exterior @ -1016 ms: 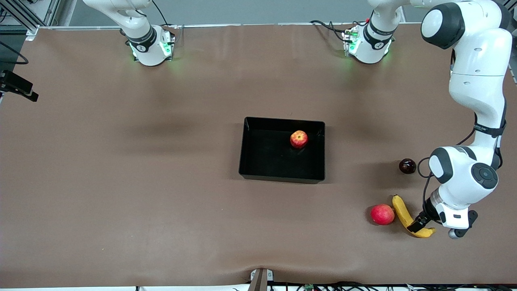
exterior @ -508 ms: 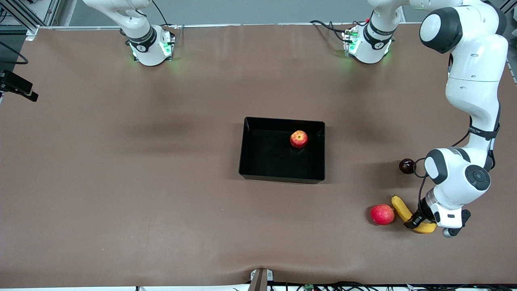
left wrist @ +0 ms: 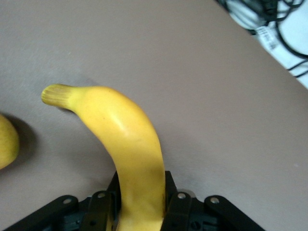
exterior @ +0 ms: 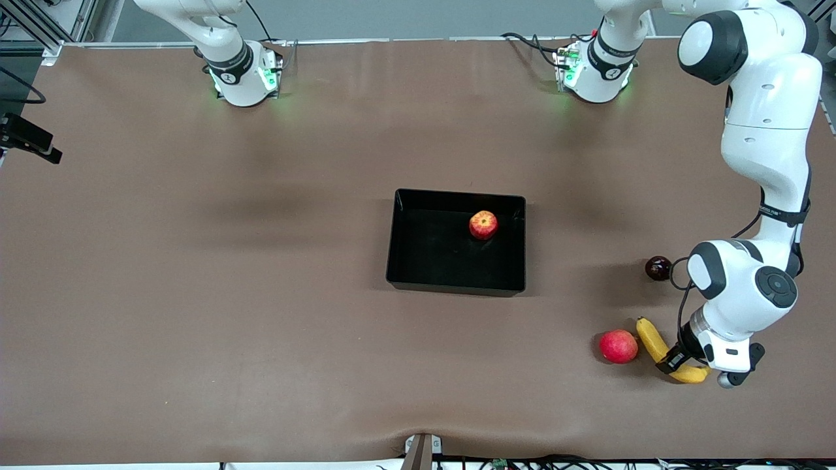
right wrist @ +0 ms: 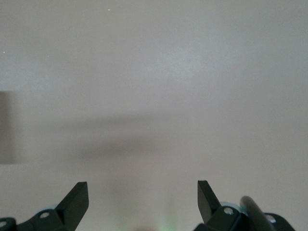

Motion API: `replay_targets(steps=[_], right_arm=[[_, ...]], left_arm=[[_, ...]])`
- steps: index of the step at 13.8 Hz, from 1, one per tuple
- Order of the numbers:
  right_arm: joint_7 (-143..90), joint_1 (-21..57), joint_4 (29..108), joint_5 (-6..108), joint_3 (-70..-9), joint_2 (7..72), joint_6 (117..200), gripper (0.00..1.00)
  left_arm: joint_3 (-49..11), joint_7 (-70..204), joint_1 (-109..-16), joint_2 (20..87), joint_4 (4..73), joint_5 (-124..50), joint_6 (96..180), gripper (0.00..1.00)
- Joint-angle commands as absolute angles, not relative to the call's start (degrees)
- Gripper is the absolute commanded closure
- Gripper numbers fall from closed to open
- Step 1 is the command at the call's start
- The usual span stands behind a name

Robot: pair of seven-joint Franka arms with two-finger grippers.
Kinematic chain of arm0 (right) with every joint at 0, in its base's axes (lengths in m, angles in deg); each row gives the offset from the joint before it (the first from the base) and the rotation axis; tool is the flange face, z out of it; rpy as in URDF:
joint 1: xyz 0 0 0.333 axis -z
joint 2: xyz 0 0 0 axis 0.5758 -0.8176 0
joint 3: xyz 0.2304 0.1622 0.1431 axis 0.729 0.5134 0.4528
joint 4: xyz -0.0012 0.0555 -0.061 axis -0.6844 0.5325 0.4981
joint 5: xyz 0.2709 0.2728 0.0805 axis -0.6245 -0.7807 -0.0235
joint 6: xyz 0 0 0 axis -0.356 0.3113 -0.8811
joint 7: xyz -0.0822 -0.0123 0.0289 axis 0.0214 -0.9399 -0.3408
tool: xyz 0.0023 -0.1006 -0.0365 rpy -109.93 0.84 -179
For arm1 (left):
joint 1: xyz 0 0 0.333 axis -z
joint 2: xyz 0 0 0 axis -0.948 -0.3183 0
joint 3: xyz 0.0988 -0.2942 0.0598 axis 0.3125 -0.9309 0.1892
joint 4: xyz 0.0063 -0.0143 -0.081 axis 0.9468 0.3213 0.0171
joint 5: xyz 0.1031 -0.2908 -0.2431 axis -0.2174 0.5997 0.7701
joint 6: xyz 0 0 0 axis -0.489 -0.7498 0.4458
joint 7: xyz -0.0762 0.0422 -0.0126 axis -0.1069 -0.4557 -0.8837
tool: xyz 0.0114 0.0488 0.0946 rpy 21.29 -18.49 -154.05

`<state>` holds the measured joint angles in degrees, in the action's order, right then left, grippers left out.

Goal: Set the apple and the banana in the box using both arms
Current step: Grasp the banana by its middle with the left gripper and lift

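Banana [exterior: 658, 349] lies on the table [exterior: 196, 294] toward the left arm's end, nearest the front camera, with the left gripper [exterior: 674, 363] fingers [left wrist: 179, 208] clamped on it. Farther back, the apple [exterior: 483, 224] sits in the box [exterior: 405, 261]. The right gripper [right wrist: 143, 197] waits over bare table, fingers apart.

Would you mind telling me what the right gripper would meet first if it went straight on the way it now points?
The right gripper, open, points down at bare table. Nothing shows between its fingers and that surface, so it would probably meet the table first; how far off that is cannot be told.
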<state>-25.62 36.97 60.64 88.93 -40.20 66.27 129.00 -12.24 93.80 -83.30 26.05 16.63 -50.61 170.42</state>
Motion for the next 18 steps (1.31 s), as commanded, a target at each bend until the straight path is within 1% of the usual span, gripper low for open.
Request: replay_targets(steps=[1, 5, 6, 7, 9, 10, 14, 18], right_arm=[[-26.4, 38.2, 59.4, 87.4, -39.7, 65.7, 128.0, 0.0], [-26.4, 38.3, 59.4, 87.4, -39.7, 65.7, 128.0, 0.0], [-26.4, 38.3, 59.4, 87.4, -39.7, 65.7, 128.0, 0.0], [-26.4, 38.1, 59.4, 87.4, -39.7, 65.7, 128.0, 0.0], [-26.3, 37.8, 59.4, 87.4, -39.7, 65.7, 128.0, 0.0], [-26.3, 37.9, 59.4, 87.4, -39.7, 65.7, 128.0, 0.0], [-26.4, 38.2, 59.4, 87.3, -39.7, 65.6, 128.0, 0.0], [-26.4, 38.6, 59.3, 87.0, -39.7, 65.0, 128.1, 0.0]], left_arm=[[-13.5, 89.4, -83.7, 29.4, 17.3, -50.8, 167.6, 0.94], [-15.4, 87.0, -83.9, 34.3, 17.3, -50.8, 159.4, 0.94], [-16.5, 87.0, -83.9, 35.8, 17.3, -50.8, 156.9, 0.95], [-17.9, 87.1, -84.0, 37.2, 17.3, -50.7, 153.9, 0.98], [-18.9, 87.6, -83.2, 40.4, 17.3, -50.3, 148.8, 0.98], [-20.1, 88.0, -83.0, 41.6, 17.3, -50.2, 146.2, 1.0], [-26.4, 94.9, -81.7, 43.3, 17.6, -50.9, 140.9, 1.0], [-27.1, 102.9, -74.6, 44.0, 17.6, -51.0, 139.0, 1.0]])
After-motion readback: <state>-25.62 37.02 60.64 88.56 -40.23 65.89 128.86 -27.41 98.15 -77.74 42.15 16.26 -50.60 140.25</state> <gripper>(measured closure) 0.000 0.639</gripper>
